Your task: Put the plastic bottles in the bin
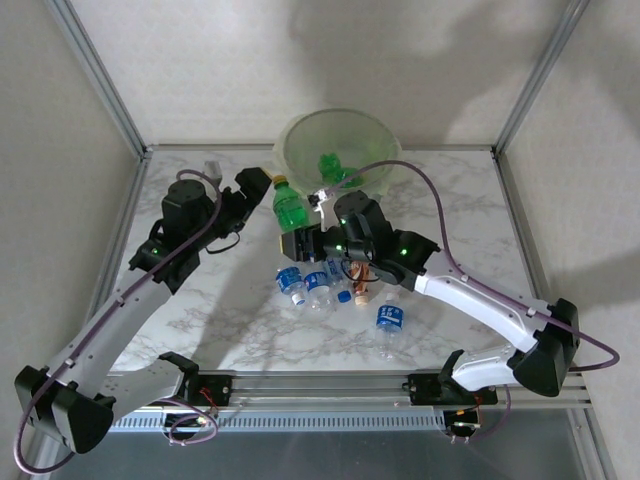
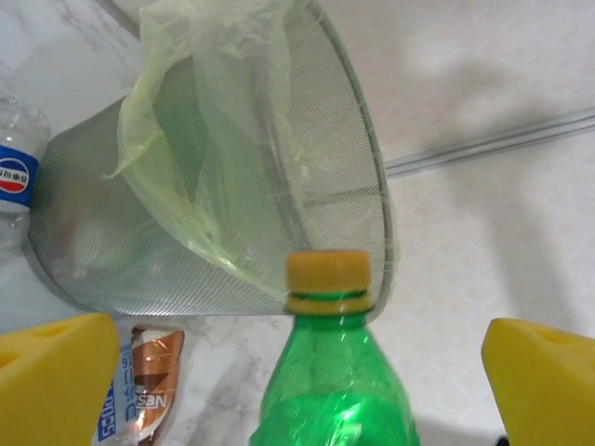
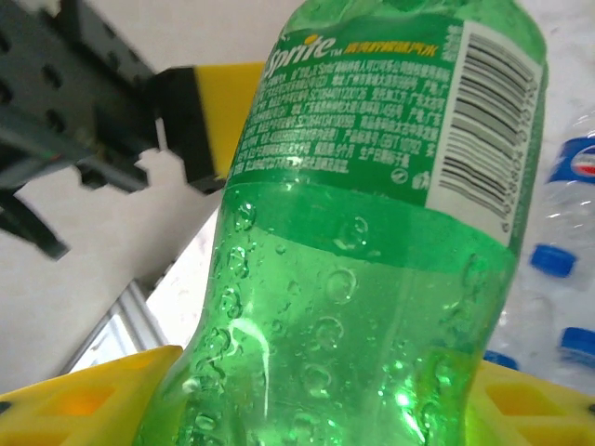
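Note:
A green plastic bottle (image 1: pixel 289 208) with a yellow cap (image 2: pixel 327 279) hangs between both arms, just in front of the bin (image 1: pixel 292 140). My right gripper (image 1: pixel 303 240) is shut on its lower body, and yellow pads (image 3: pixel 84 400) press both sides of the green bottle (image 3: pixel 372 232). My left gripper (image 1: pixel 258 195) stands open around the bottle's upper part (image 2: pixel 325 381), with pads (image 2: pixel 56 372) well apart from it. The bin, lined with a pale green bag (image 2: pixel 204 111), holds another green bottle (image 1: pixel 330 165).
Loose bottles lie under the right arm: blue-labelled ones (image 1: pixel 290 280) (image 1: pixel 318 285) (image 1: pixel 389 320) and a brown-labelled one (image 1: pixel 360 278). The left wrist view has a brown-labelled bottle (image 2: pixel 149 381) and a blue-labelled one (image 2: pixel 14 177) beside the bin's mesh wall (image 2: pixel 353 186). Frame posts stand at the back corners.

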You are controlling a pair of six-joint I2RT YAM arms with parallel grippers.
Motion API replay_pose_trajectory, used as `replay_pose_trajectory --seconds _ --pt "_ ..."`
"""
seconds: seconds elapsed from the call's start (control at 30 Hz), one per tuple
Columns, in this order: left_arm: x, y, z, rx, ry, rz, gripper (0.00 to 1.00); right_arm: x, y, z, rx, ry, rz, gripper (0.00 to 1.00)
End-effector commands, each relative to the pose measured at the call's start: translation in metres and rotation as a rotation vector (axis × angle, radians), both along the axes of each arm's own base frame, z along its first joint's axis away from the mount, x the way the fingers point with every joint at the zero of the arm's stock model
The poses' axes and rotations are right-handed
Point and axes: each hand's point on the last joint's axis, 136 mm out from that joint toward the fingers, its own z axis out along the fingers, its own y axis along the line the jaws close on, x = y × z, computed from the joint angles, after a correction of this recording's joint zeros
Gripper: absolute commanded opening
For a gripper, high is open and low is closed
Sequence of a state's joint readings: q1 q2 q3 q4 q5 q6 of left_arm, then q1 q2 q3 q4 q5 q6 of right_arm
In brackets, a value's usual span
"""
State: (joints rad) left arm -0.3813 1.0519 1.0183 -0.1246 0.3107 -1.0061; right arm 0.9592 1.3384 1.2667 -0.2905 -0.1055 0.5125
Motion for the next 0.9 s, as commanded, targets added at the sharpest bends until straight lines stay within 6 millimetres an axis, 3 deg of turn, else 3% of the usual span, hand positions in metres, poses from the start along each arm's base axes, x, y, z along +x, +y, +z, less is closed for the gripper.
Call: replay_pose_trajectory --seconds 0.0,0.17,0.3,0.43,0.5,0.87 --pt "-0.005 0.015 0.031 0.04 -0.103 0.044 1.0 0.021 -0.026 0.043 -0.005 -0.106 -0.136 0.58" --pt "-0.01 0.021 0.026 0.069 -0.102 0.059 1.0 0.06 -0.065 0.073 -0.034 -0.145 -0.327 0.58" --pt "-0.013 0.027 0.014 0.071 -0.077 0.089 1.0 0.099 -0.103 0.084 -0.068 -0.143 -0.48 0.58" --pt "-0.015 0.033 0.002 0.063 -0.056 0.12 0.99 0.123 -0.118 0.099 -0.105 -0.175 -0.554 0.58" --pt "-0.016 0.036 -0.004 0.065 -0.049 0.136 0.99 0.139 -0.13 0.099 -0.147 -0.18 -0.611 0.58" --pt "-0.018 0.027 -0.038 0.105 0.015 0.086 0.98 0.196 -0.14 0.062 -0.333 -0.119 -0.692 0.58"
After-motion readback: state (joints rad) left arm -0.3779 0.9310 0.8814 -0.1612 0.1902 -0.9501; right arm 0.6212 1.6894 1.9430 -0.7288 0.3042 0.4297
